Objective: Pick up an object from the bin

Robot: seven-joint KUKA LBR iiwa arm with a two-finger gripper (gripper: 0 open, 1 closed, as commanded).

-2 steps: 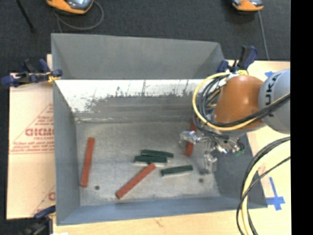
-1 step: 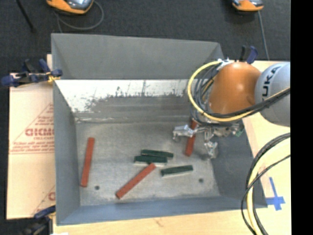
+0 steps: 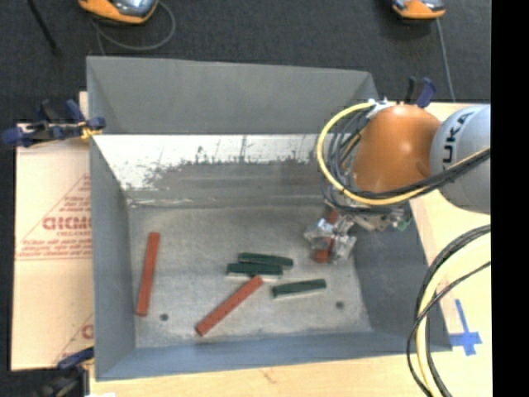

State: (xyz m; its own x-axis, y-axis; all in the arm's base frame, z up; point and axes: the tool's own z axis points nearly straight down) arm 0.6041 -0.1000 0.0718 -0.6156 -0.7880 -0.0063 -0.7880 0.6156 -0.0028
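We find the gripper (image 3: pixel 329 245) clenched on a short red-brown piece (image 3: pixel 321 255). It is the same dull brick colour as the loose red sticks, and it shows between the fingers and just below them. We cannot tell whether it is clear of the floor.

The grey metal bin (image 3: pixel 231 106) holds five other things, all lying flat and all to the left of the gripper or below it:
- Nearest the gripper, just below it, is a short dark green stick (image 3: pixel 299 287).
- Left of the gripper lie two more green sticks (image 3: pixel 264 260), side by side and touching.
- Below and left of the gripper, a slanted red stick (image 3: pixel 229 305) has its upper end against that green pair.
- Far to the left of the gripper, well apart from the rest, a long red stick (image 3: pixel 148 273) lies near the left wall.

The right wall stands close beside the gripper. The floor is bare above and to the left of it, up to the scuffed back wall.
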